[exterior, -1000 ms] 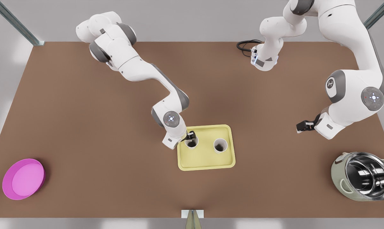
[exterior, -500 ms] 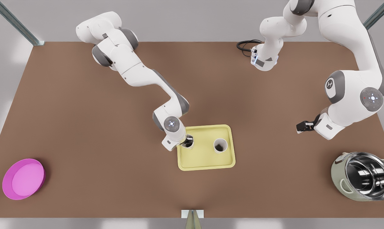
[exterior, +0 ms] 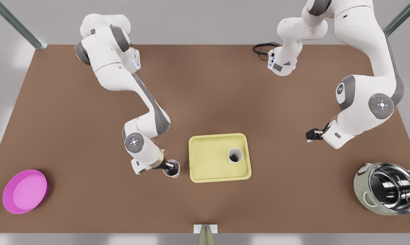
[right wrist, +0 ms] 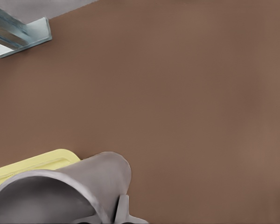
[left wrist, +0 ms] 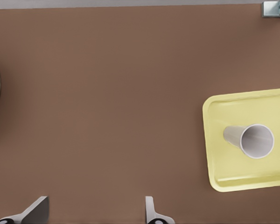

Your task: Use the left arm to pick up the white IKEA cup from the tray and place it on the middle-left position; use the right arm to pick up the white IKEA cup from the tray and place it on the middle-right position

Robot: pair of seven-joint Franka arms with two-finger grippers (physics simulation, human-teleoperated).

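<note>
A: Near edge first?
B: Item 1, metal bracket (exterior: 205,228), centre of table (exterior: 72,136) edge. Item 2, pink bowl (exterior: 24,191), near corner on the front view's left. Item 3, pale green cooker pot w/ steel liner (exterior: 387,189), near corner on the front view's right.

A: Cups?
B: Item 4, white cup (exterior: 172,170), off the tray, just beside its edge on the front view's left. Right gripper (exterior: 169,166) is clamped on the rim. Can't tell if the base touches the table. Item 5, pale yellow tray (exterior: 198,170), mid-table. Item 6, second white cup (exterior: 235,156), upright in the tray's half on the front view's right.

A: Other arm?
B: Left gripper (exterior: 310,135), farther back on the front view's right, well apart from the tray. Fingers (left wrist: 37,207) spread wide, nothing between them. Item 7, black cable (exterior: 261,48), far edge.
</note>
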